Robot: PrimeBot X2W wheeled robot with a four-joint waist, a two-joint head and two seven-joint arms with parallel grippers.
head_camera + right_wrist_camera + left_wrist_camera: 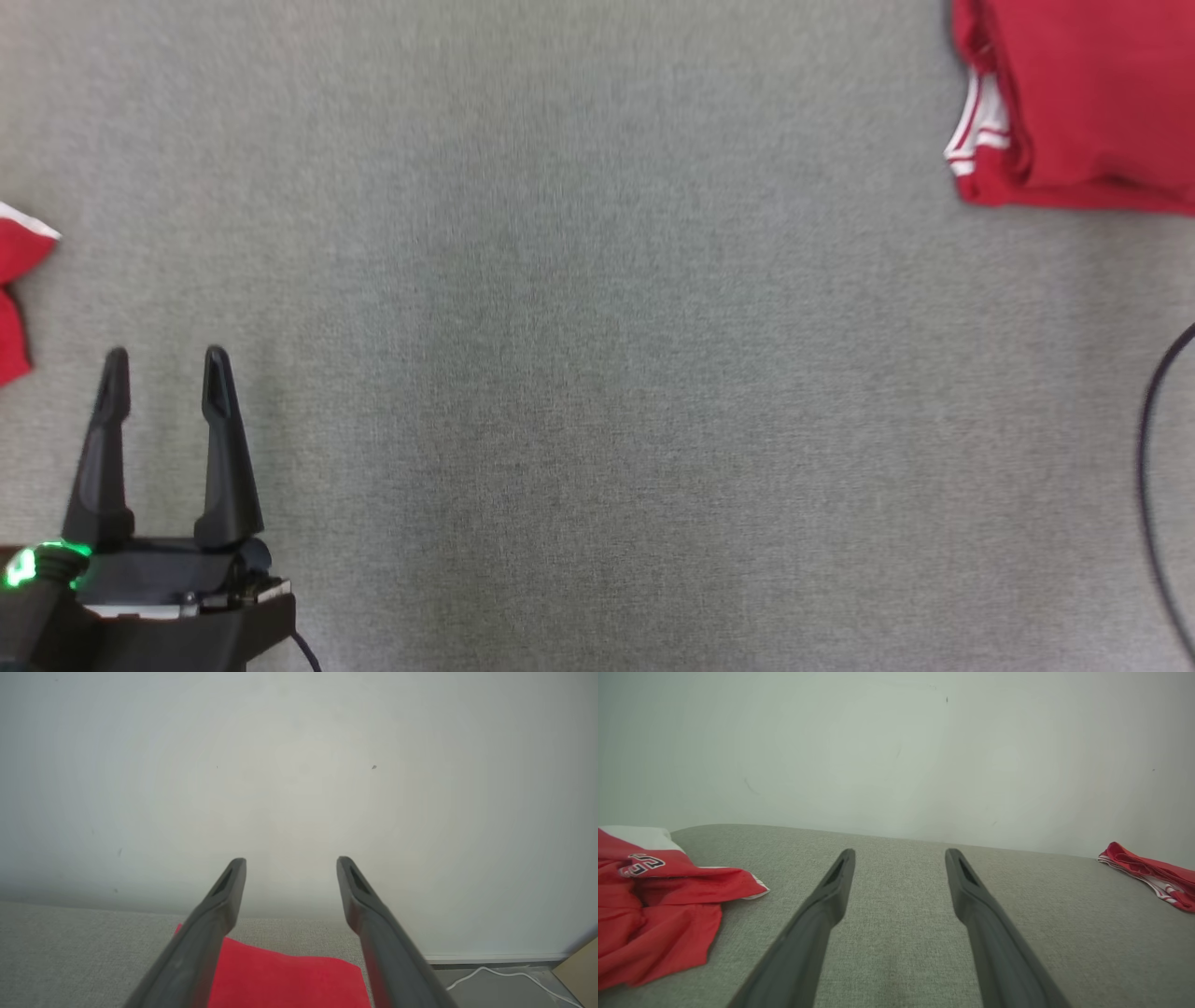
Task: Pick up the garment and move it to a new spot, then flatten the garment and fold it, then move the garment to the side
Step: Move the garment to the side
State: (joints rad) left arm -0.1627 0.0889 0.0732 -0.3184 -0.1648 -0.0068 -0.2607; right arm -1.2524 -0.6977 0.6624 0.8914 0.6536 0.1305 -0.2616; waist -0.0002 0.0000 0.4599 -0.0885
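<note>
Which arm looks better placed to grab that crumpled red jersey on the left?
Left, probably. The left gripper, open, sits beside the crumpled jersey; the right gripper hangs open over the folded garment opposite.

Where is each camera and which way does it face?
Head: up high, looking down on the grey surface; left gripper open at lower left, folded garment top right, crumpled garment at the left edge.
Left wrist: low over the surface, facing the wall along its open fingers.
Right wrist: above the folded garment, facing the wall; right gripper open.
Shared: folded garment in all three; crumpled one in head and left wrist.
</note>
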